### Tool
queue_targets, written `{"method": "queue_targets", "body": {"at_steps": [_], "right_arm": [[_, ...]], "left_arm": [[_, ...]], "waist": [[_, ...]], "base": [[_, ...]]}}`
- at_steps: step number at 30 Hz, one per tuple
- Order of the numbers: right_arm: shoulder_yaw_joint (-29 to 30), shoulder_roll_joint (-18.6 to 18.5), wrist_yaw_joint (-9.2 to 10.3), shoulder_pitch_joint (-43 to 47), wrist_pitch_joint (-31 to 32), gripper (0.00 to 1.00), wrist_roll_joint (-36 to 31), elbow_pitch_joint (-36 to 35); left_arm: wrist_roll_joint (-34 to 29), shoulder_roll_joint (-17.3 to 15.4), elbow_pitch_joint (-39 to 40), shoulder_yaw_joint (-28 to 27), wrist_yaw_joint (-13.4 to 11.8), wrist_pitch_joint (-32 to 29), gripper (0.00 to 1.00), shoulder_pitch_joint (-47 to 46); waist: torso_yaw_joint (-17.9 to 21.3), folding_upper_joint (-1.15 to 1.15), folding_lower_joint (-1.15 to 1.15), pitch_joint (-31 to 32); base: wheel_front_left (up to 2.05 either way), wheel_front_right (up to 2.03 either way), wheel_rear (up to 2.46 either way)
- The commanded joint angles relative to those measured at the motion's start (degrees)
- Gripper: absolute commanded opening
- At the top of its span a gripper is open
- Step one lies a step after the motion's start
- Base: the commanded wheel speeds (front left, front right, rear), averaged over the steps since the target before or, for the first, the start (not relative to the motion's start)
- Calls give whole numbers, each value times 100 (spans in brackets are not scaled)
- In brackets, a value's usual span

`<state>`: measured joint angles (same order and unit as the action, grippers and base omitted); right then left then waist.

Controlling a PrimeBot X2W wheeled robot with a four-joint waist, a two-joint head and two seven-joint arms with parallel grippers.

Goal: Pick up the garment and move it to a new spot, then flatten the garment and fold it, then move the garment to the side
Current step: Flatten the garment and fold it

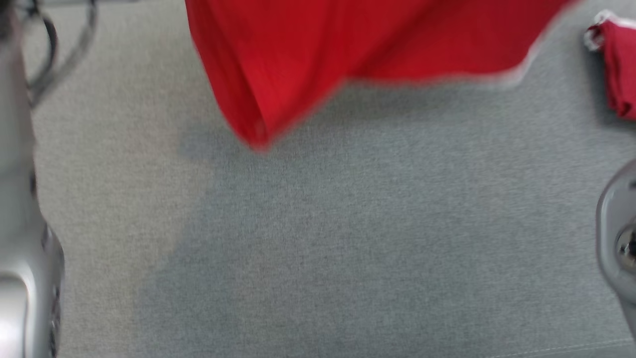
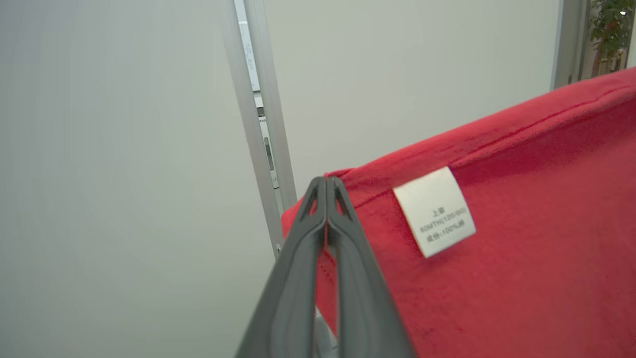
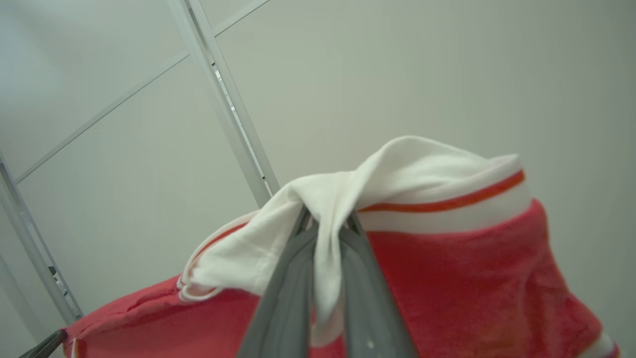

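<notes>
Head view is showing the gray counter (image 1: 318,248) spreading beneath the red garment (image 1: 348,44), which is hanging lifted over its far part. The left tool (image 2: 326,181) is pinching tight on the garment's red edge, just beside a white label (image 2: 435,211), while the right tool (image 3: 328,221) is clamping narrowly on the garment's bunched white trim (image 3: 407,169) with its red stripe.

1 red garment (image 1: 318,44) w/ 1 white label (image 2: 435,211). 2 grippers: left gripper (image 2: 326,184), right gripper (image 3: 325,220). 1 more red piece (image 1: 618,69) w/ white trim, can't tell if separate.
</notes>
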<state>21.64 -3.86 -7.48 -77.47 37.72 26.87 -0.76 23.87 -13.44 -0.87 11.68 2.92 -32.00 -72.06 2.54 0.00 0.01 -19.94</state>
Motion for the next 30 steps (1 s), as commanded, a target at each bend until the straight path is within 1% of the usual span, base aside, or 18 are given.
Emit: {"method": "queue_targets", "body": {"at_steps": [1, 2, 3, 4, 5, 7, 9, 12, 14, 16, 18, 21, 22, 24, 25, 27, 30], "right_arm": [[33, 34, -1, -478, -506, 0, -246, 444], [32, 56, -1, -776, -808, 0, -359, 752], [72, 72, -1, -1084, -1181, 0, -492, 1131], [31, 74, -1, -1313, -1410, 0, -550, 1371], [-37, 81, -2, -1537, -1606, 0, -515, 1619], [-159, 84, -2, -1864, -1970, 0, -330, 2188], [-293, 81, -1, -1773, -2194, 0, -188, 2572], [-513, 57, -2, -1260, -2301, 0, -44, 2747], [-614, -48, -2, -668, -2225, 0, 140, 2670], [-715, -168, -2, 133, -2170, 0, 409, 2503], [-804, -272, -2, 1061, -2122, 0, 665, 2318], [-826, -357, -2, 2413, -2047, 0, 1136, 1955], [-791, -352, -2, 2859, -2018, 0, 1318, 1832], [-787, -329, -2, 3609, -1940, 0, 1577, 1570], [-727, -305, -1, 3932, -1925, 0, 1737, 1448], [-612, -261, -1, 4639, -1838, 0, 1984, 1114], [-355, -160, 3, 5752, -1671, 0, 2330, 533]], "left_arm": [[-206, 111, -537, -29, -94, 471, 0, -493], [-346, 154, -866, -30, -107, 845, 0, -816], [-535, 157, -1289, 35, -49, 1242, 0, -1133], [-681, 142, -1571, 66, -65, 1559, 0, -1346], [-773, 159, -1821, 70, -99, 1867, 0, -1562], [-834, 283, -2402, 66, -73, 2488, 0, -1902], [-858, 324, -2890, 116, 17, 2954, 0, -1952], [-867, 416, -3368, 254, 125, 3478, 0, -1658], [-805, 486, -3574, 331, 175, 3746, 0, -1268], [-777, 526, -3728, 430, 215, 3995, 0, -732], [-673, 591, -3840, 481, 255, 4186, 0, -37], [-572, 590, -3840, 564, 259, 4349, 0, 1093], [-620, 562, -3797, 672, 279, 4355, 0, 1524], [-592, 509, -3624, 718, 174, 4405, 0, 2295], [-539, 535, -3512, 726, 123, 4425, 0, 2664], [-399, 584, -3178, 719, 12, 4430, 0, 3477], [-210, 616, -2468, 708, -185, 4370, 0, 4709]], "waist": [[-460, 0, -1, -1824], [-470, 0, -1, -1874], [-482, 0, -1, -1904], [-493, 0, -1, -1929], [-502, 0, -1, -1959], [-520, 0, -1, -2017], [-512, 0, -1, -1969], [-516, 0, -1, -1863], [-532, 0, -1, -1786], [-532, 0, -1, -1677], [-523, 0, -1, -1476], [-515, 0, -1, -1139], [-516, 0, -1, -1005], [-495, 0, -1, -753], [-509, 0, -1, -619], [-549, 0, -1, -313], [-644, 0, -1, 163]], "base": [[0, 0, 0], [0, 0, 0], [0, 0, 0], [0, 0, 0], [0, 0, 0], [0, 0, 0], [0, 0, 0], [0, 0, 0], [0, 0, 0], [0, 0, 0], [0, 0, 0], [0, 0, 0], [0, 0, 0], [0, 0, 0], [0, 0, 0], [0, 0, 0], [0, 0, 0]]}}
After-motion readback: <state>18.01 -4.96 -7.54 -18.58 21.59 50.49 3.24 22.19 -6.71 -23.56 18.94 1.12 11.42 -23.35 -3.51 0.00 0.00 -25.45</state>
